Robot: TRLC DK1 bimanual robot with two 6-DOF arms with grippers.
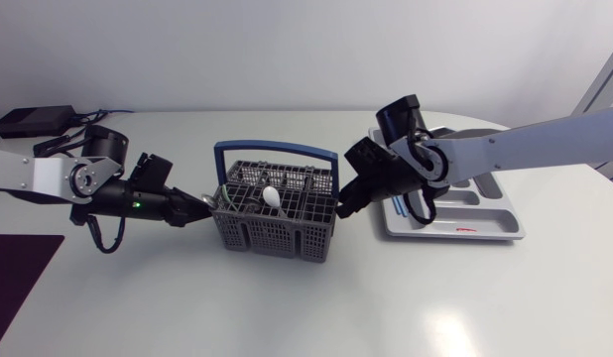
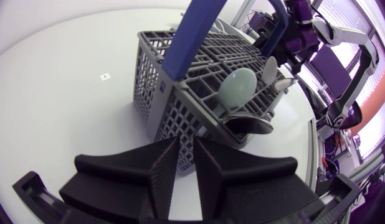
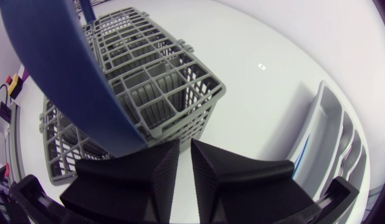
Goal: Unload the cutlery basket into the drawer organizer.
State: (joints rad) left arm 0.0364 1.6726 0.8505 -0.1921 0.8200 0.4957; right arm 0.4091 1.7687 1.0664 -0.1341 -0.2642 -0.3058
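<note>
Grey and full of holes, the cutlery basket (image 1: 277, 228) stands in the middle of the white counter (image 1: 287, 307). Its blue handle (image 1: 277, 148) arches over the top. A white spoon (image 1: 272, 196) stands in it with its round end up. A dark spoon (image 2: 248, 124) pokes out at the left end, and a few more spoons stand behind it. The drawer organizer (image 1: 505, 216) lies to the right of the basket, near it but not touching.

The left tool (image 1: 195, 207) is just beside the left end of the basket and points at the dark spoon. Its fingers are clenched close together and hold nothing. The right tool (image 1: 346, 205) is just beside the right end of the basket, between the basket and the organizer. It is clenched too, with nothing in it.

I think the job is only at its start, because the spoons are in the basket and no tool has one. Next, the left tool should open its fingers, slip them around the dark spoon and squeeze. Later, a tool should lift a spoon straight up, so the spoon does not catch on the grid or the handle. The basket looks light and might slide, so the lift should be slow.
</note>
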